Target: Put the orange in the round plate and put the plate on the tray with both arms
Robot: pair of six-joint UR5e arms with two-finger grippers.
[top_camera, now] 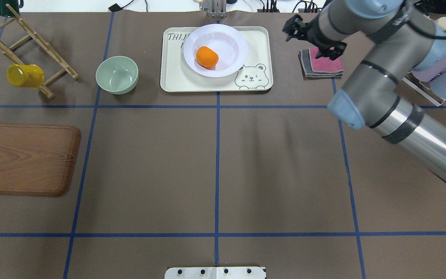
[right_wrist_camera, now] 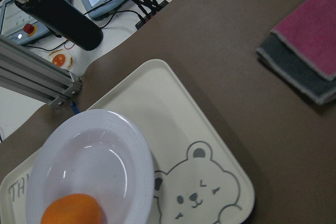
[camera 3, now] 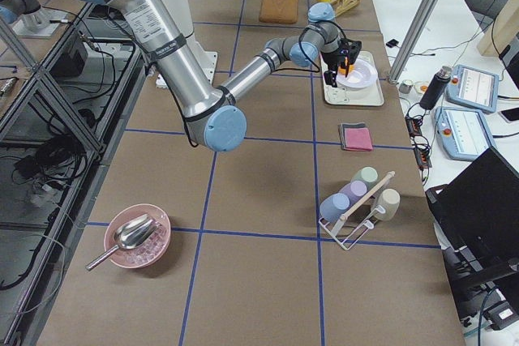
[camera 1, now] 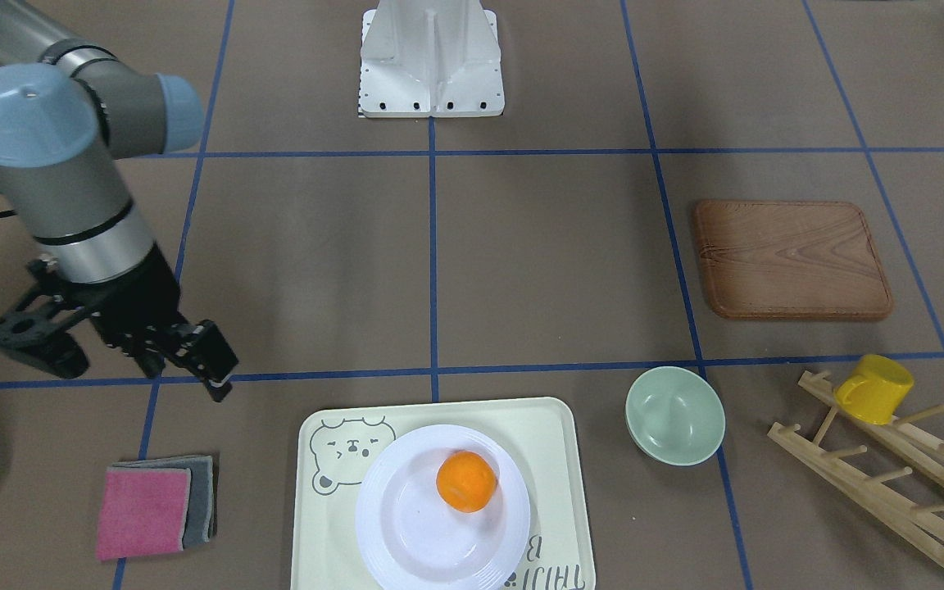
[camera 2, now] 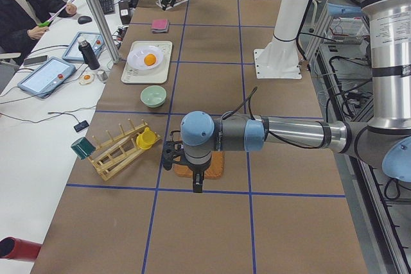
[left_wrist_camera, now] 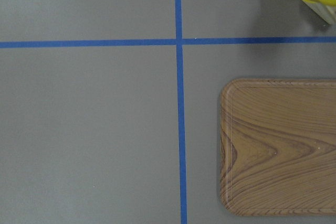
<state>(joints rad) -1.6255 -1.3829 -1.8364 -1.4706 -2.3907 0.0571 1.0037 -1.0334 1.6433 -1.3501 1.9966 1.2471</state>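
The orange (camera 1: 466, 481) lies in the white round plate (camera 1: 406, 524), off to one side of its sunken centre. The plate rests on the cream tray (camera 1: 537, 434) with the bear drawing. From overhead, the orange (top_camera: 207, 57), plate (top_camera: 230, 42) and tray (top_camera: 176, 77) sit at the table's far edge. My right gripper (camera 1: 181, 360) hangs open and empty above the table beside the tray, apart from it. Its wrist view looks down on the plate (right_wrist_camera: 94, 156) and orange (right_wrist_camera: 72, 211). My left gripper (camera 2: 196, 184) hovers over the wooden board's edge; I cannot tell whether it is open or shut.
A pale green bowl (camera 1: 674, 414) stands beside the tray. Beyond it is a wooden rack (camera 1: 890, 483) with a yellow mug (camera 1: 873, 388). The brown wooden board (camera 1: 791, 258) lies nearer the robot. Folded pink and grey cloths (camera 1: 152, 508) lie on the tray's other side.
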